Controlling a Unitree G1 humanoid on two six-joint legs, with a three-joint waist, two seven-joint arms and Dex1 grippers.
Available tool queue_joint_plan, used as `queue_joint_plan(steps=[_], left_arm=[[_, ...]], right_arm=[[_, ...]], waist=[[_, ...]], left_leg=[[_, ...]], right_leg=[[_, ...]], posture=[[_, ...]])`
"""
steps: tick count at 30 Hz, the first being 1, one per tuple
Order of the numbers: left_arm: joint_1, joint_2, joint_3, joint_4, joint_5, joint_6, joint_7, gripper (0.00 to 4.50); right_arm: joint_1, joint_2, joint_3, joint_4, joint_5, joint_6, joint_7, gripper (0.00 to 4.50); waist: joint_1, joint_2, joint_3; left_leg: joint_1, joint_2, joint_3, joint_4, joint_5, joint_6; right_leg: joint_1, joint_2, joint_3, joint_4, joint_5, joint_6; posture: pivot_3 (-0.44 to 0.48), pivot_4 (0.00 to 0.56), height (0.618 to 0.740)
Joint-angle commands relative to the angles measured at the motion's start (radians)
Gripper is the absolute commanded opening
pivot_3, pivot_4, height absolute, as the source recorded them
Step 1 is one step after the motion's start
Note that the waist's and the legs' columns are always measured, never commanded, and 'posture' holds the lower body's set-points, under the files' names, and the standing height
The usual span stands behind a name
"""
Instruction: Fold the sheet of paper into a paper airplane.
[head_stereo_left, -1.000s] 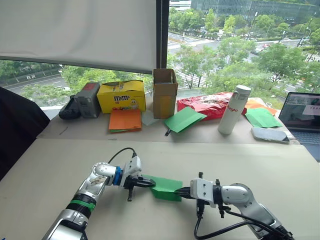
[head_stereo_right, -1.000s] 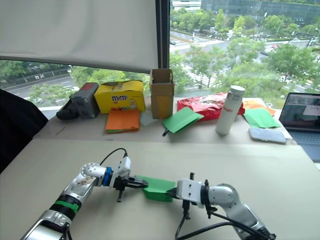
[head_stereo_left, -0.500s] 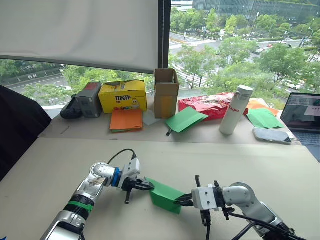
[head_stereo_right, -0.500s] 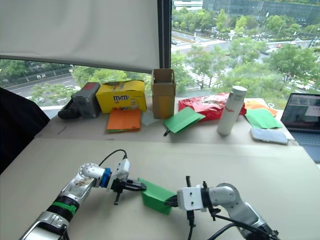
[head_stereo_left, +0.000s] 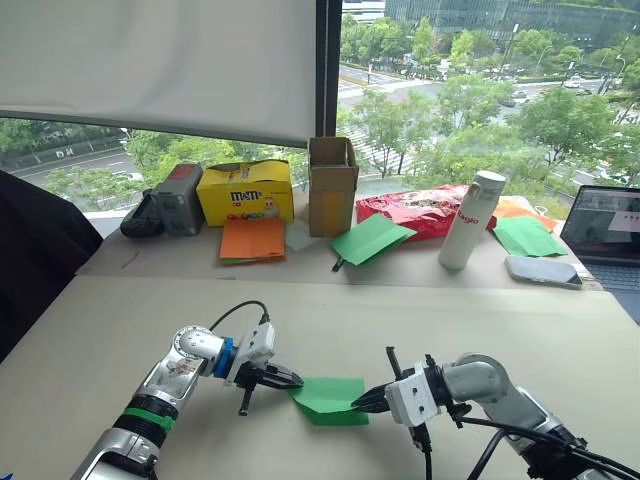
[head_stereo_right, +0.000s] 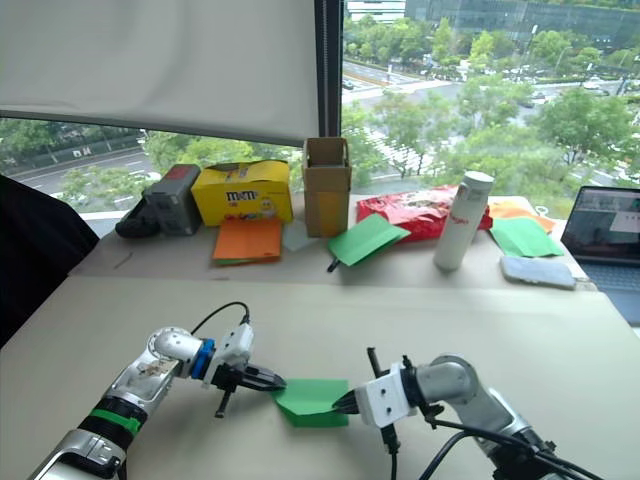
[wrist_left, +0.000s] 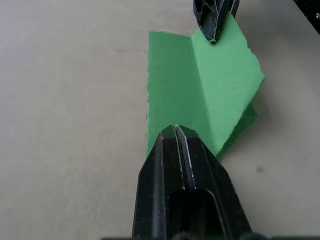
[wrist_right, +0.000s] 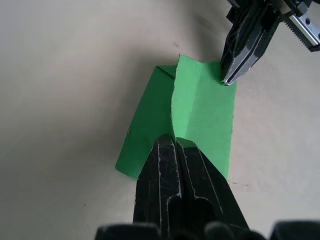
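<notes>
Paper: the folded green paper (head_stereo_left: 330, 399) lies low on the beige counter (head_stereo_left: 420, 310), between the two grippers, layered with a raised crease.
Left gripper (head_stereo_left: 291, 381): fingers pinched on the paper's left edge.
Right gripper (head_stereo_left: 362, 401): fingers clamped on the opposite edge.
Background: orange sheets (head_stereo_left: 251, 240), white bottle (head_stereo_left: 469, 219), cardboard box (head_stereo_left: 332, 185) by the window.

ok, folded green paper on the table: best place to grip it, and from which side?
Probably the short ends of the sheet of paper, coming in low along the table from left and right. It lies nearly flat; those edges are the easiest to reach. The left hand and right hand pinch there.
</notes>
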Motion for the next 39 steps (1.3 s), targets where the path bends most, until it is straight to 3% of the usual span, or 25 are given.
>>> queue_joint_plan(steps=[1, 10, 18, 29, 39], left_arm=[[-0.001, -0.006, -0.009, 0.029, 0.027, -0.037, 0.021, 0.0], [0.008, -0.021, -0.031, 0.141, 0.089, -0.157, 0.073, 0.0], [0.002, -0.015, -0.042, 0.178, 0.101, -0.197, 0.085, 0.0], [-0.005, -0.022, -0.051, 0.186, 0.098, -0.217, 0.1, 0.0], [0.016, -0.033, -0.012, 0.132, 0.047, -0.219, 0.123, 0.0]], right_arm=[[-0.02, -0.007, 0.011, 0.006, -0.008, -0.066, 0.019, 0.03], [-0.015, 0.008, 0.007, 0.007, 0.052, 0.013, 0.042, 0.03], [-0.017, 0.049, -0.063, -0.007, 0.274, 0.399, 0.086, 0.03], [-0.105, 0.102, -0.076, 0.018, 0.417, 0.939, 0.104, 0.03], [-0.15, 0.138, -0.046, 0.155, 0.314, 0.932, 0.084, 0.03]], waist=[[0.0, 0.0, 0.0], [0.002, 0.001, -0.001], [-0.002, 0.002, -0.001], [-0.002, 0.002, -0.002], [-0.004, 0.002, -0.003]], left_leg=[[0.0, 0.0, 0.0, 0.0, 0.0, 0.0], [0.003, 0.0, 0.0, 0.0, 0.0, 0.0], [0.003, 0.001, 0.0, 0.0, 0.0, 0.0], [0.003, 0.0, 0.0, 0.0, 0.0, 0.0], [0.002, 0.0, 0.0, 0.0, 0.0, 0.0]], right_leg=[[0.0, 0.0, 0.0, 0.0, 0.0, 0.0], [0.003, -0.004, 0.001, 0.0, 0.0, 0.0], [0.004, -0.012, 0.0, 0.003, -0.001, -0.002], [0.003, -0.012, -0.002, 0.003, -0.001, -0.002], [0.003, -0.002, -0.001, 0.003, -0.001, -0.002]], posture=[[0.0, 0.15, 0.74], [0.0, 0.15, 0.74], [0.0, 0.15, 0.74], [0.0, 0.15, 0.74], [0.0, 0.15, 0.74]])
